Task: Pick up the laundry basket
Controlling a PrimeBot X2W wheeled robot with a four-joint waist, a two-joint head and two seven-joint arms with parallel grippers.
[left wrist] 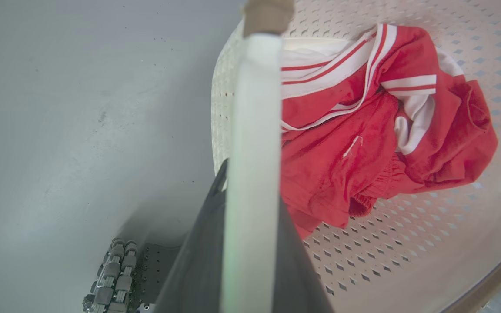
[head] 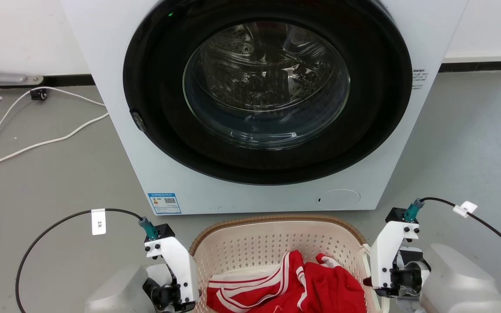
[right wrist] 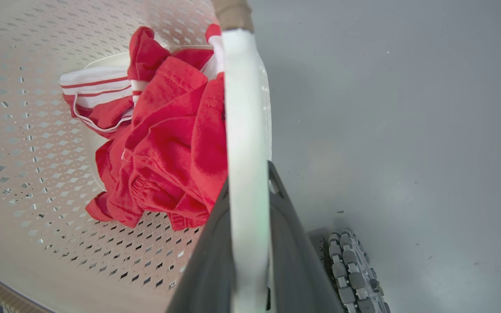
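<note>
Two pincers flank the laundry basket (head: 268,248), which is just before the white washer (head: 189,182), low in the head view, a red and white garment (head: 302,282) crumpled inside. On its side the left pincer (left wrist: 251,189) pinches the basket by the white loop handle (left wrist: 254,108), dark fingers (left wrist: 202,261) pressed to either face; the right pincer (right wrist: 248,174) pinches the opposite handle (right wrist: 244,108) likewise. Whether the basket touches the grey floor (head: 50,174) I cannot tell
</note>
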